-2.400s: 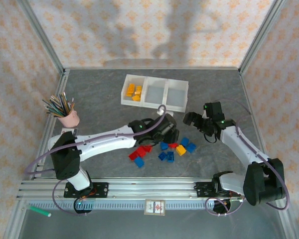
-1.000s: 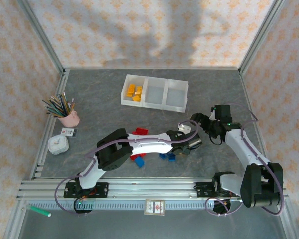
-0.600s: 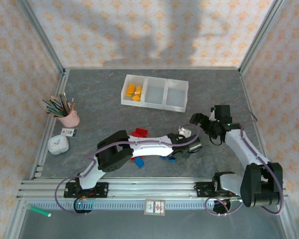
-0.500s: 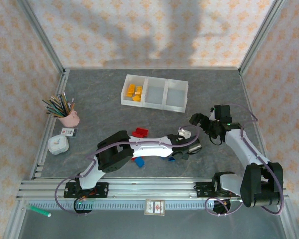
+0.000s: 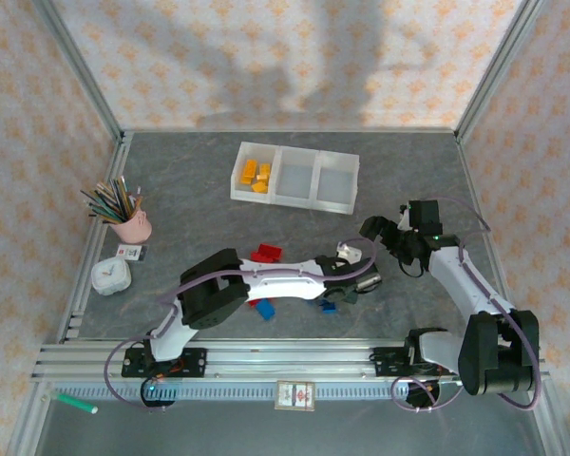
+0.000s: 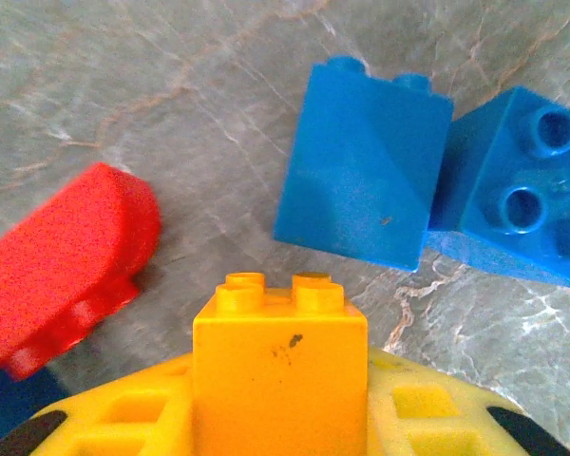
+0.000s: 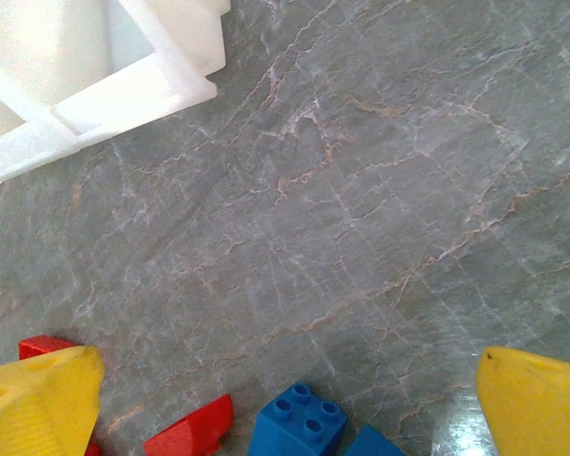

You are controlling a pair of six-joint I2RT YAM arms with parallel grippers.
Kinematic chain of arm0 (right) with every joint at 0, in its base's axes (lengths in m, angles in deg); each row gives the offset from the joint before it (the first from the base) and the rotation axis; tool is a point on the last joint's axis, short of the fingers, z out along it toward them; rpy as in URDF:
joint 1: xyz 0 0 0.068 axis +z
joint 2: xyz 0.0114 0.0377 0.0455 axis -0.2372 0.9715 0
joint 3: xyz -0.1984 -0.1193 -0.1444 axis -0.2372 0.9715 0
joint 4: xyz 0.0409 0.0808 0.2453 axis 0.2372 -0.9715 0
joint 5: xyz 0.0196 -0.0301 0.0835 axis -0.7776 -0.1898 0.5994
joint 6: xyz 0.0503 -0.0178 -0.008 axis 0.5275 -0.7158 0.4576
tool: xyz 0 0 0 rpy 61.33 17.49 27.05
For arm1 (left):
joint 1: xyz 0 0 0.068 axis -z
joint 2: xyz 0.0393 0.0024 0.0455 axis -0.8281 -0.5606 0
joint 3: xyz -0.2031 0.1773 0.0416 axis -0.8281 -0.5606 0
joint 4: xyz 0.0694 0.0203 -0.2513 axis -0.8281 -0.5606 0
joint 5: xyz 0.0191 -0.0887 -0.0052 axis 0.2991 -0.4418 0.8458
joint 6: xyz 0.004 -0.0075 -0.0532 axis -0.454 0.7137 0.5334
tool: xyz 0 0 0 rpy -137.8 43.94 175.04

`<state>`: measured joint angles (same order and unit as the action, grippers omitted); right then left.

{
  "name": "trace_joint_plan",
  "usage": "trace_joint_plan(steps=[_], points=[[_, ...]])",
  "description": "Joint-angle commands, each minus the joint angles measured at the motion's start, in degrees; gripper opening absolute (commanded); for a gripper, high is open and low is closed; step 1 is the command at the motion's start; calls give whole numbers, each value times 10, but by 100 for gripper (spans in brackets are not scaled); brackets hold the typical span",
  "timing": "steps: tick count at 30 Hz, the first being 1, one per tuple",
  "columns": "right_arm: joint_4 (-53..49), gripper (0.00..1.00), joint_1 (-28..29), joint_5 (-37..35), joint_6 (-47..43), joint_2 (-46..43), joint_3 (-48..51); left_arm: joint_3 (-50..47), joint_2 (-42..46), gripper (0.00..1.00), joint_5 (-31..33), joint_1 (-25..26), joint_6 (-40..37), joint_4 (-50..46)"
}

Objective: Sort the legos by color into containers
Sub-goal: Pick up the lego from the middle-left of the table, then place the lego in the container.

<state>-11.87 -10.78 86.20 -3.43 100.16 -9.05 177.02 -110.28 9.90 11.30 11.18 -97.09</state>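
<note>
Pinching a yellow brick [image 6: 278,366] in the left gripper [image 6: 278,423], low over the table [image 6: 171,114]. Gripping only the near end, by the look of it, with the studs pointing away. Could slip or twist out on the lift if squeezed off-centre.

Just ahead: a red brick [image 6: 62,256] on one side, two blue bricks [image 6: 361,180] touching each other on the other. Near enough to be clipped and scattered by a sideways sweep, so better to go straight up first.

Farther out, from above: well apart from the tray [image 5: 294,202], with its left compartment already holding the other yellow ones [image 5: 256,176]. Might drop short, or land in the bare middle compartment, if let go early or off line.

Spread wide and grasping nothing at the right gripper [image 7: 285,408], hovering over the table near the left wrist. Could collide on the way up unless kept clear.
</note>
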Motion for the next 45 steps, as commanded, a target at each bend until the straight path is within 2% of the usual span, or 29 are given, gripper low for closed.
trace_joint_plan(steps=[1, 8, 13, 16, 18, 23, 31, 35, 37, 38, 43, 45], points=[[-3, 100, 7, 18, -10, -7, -26, -19, 86, 34, 41, -12, 7, 9], [-6, 100, 71, 1, 14, -7, -72, -91, 205, 29, 79, -79, -6, 14], [25, 100, 110, 4, 45, 1, -89, -105, 246, 28, 115, -166, -44, 20], [62, 100, 154, -4, 68, 4, -99, -103, 244, 28, 106, -234, -68, 37], [79, 100, 185, -15, 76, 28, -110, -99, 233, 28, 97, -274, -85, 61], [113, 100, 219, -29, 85, 79, -132, -45, 165, 28, 66, -353, -113, 93], [126, 100, 228, -47, 79, 137, -170, 104, -1, 28, 39, -429, -155, 95], [113, 100, 228, -62, 65, 152, -187, 178, -50, 37, 47, -439, -181, 77], [102, 100, 228, -72, 58, 156, -194, 196, -59, 53, 49, -441, -190, 69], [93, 100, 228, -79, 55, 156, -198, 202, -60, 57, 46, -442, -192, 67], [41, 100, 229, -127, 36, 145, -212, 205, -40, 64, 20, -446, -189, 44], [4, 100, 228, -162, 34, 135, -213, 184, -13, 64, -26, -443, -184, 40]])
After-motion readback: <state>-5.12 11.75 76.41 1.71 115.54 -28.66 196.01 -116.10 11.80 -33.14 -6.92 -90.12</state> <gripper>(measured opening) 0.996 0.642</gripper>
